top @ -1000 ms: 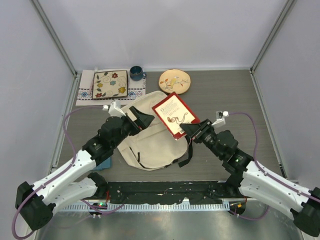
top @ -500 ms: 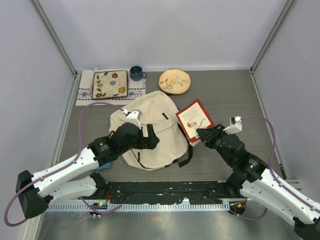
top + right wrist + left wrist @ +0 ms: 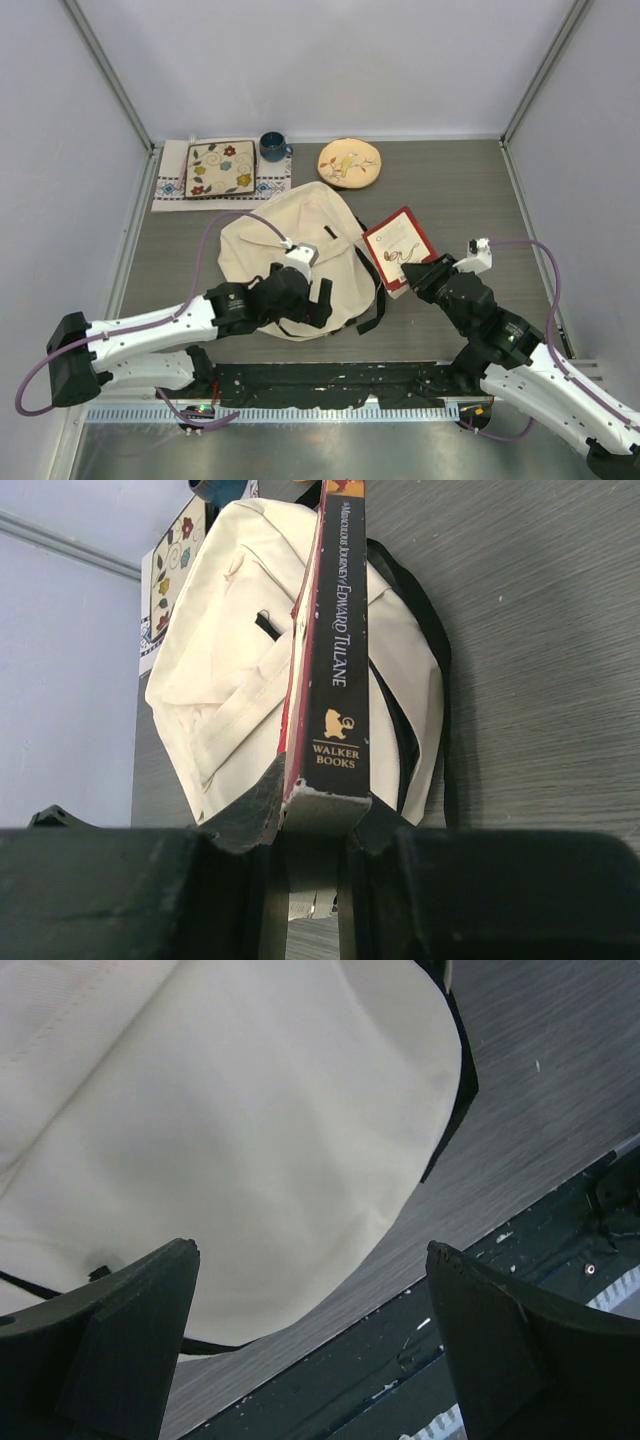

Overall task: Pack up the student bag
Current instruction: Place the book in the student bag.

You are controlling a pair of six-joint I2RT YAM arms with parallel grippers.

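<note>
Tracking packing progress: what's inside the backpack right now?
Its interior is hidden: cream fabric covers the backpack. The book is outside it, gripped by the right end effector.

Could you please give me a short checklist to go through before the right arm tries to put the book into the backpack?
1. Book firmly held: ok. The right gripper is shut on the lower end of the book.
2. Left gripper free to help: ok. The left gripper is open and empty above the student bag.
3. Bag mouth open: not ok. The bag lies flat and no opening shows.
4. Book lined up with an opening: not ok. It hangs off the bag's right edge.
5. Strap out of the way: cannot tell. It lies on the book's side of the bag.
</note>
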